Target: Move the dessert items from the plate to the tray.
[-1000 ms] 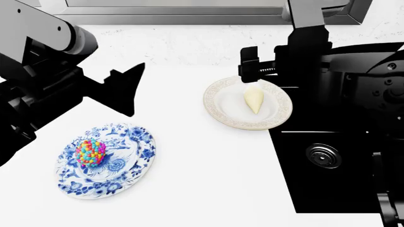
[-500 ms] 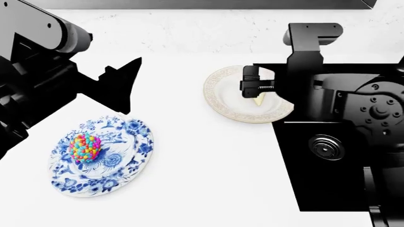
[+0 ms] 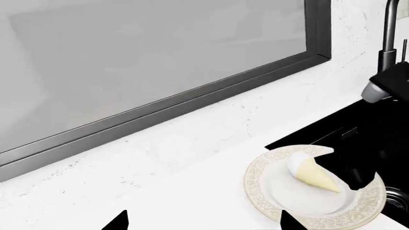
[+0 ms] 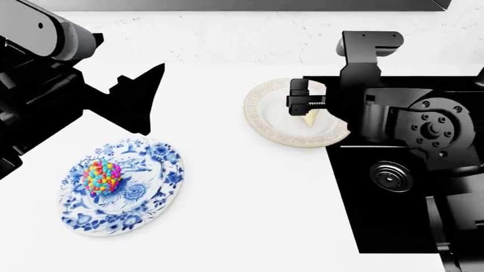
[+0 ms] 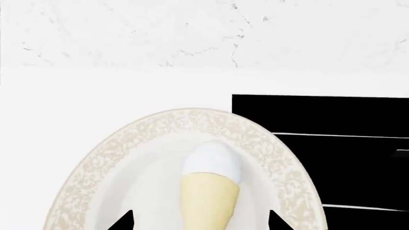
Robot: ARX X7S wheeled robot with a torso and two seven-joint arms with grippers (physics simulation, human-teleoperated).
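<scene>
Right gripper [image 4: 309, 107] hung over the cream plate [image 4: 261, 122] with fingers apart, the cone [image 5: 208, 189] lying between them, lined up for a grab; couldn't tell the left.

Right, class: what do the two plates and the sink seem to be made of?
Blue floral plate: likely glazed ceramic, with painted patterning. Cream-rimmed plate: probably glazed porcelain, smooth white centre, ornate border. Sink: glossy black, perhaps composite or enamel; its drain looks metallic, ringed highlights.

My right gripper [image 4: 306, 105] hangs open over the cream plate [image 4: 262, 122], and nothing stands between its fingers and the cone [image 5: 210, 196]. Just beside that plate the sink [image 4: 393, 187] drops away; bare counter [image 4: 250, 198] lies on its other side.
</scene>
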